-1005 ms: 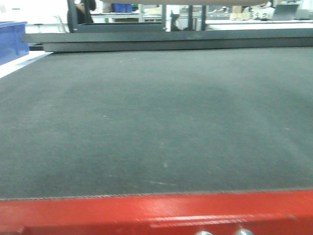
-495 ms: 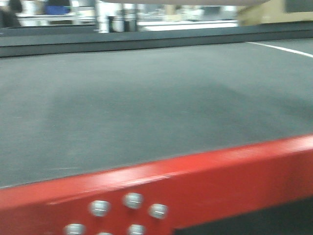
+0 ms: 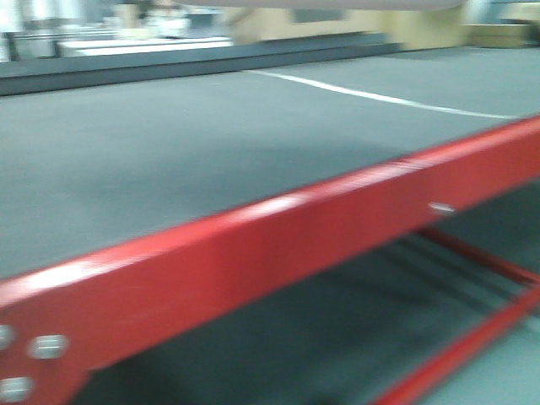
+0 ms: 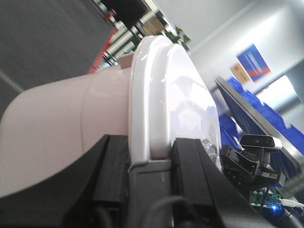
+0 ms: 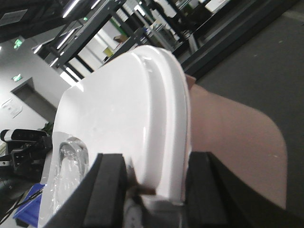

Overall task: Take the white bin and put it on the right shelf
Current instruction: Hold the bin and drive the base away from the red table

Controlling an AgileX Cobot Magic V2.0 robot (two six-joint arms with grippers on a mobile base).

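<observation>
The white bin [image 4: 71, 123] is a pinkish-white tote with a glossy white lid [image 4: 175, 95], held off the table between both arms. My left gripper [image 4: 151, 145] is shut on the lid's rim at one end, its black fingers [image 4: 116, 156] on either side of the lip. At the other end of the bin [image 5: 232, 128], my right gripper [image 5: 156, 164] is shut on the rim of the lid [image 5: 118, 104] in the same way. A pale strip at the front view's top edge may be the bin's underside. The right shelf is out of view.
A red-framed table [image 3: 253, 245] with a dark mat top [image 3: 169, 143] slants across the blurred front view, red lower bars [image 3: 472, 337] beneath it. Blue crates [image 4: 228, 128] and a camera [image 4: 259, 141] lie behind the bin. Dark racks [image 5: 118, 19] stand beyond.
The front view has swung right. The red rail went from level along the bottom edge to a steep diagonal, and the space under the table now shows. The background slid left.
</observation>
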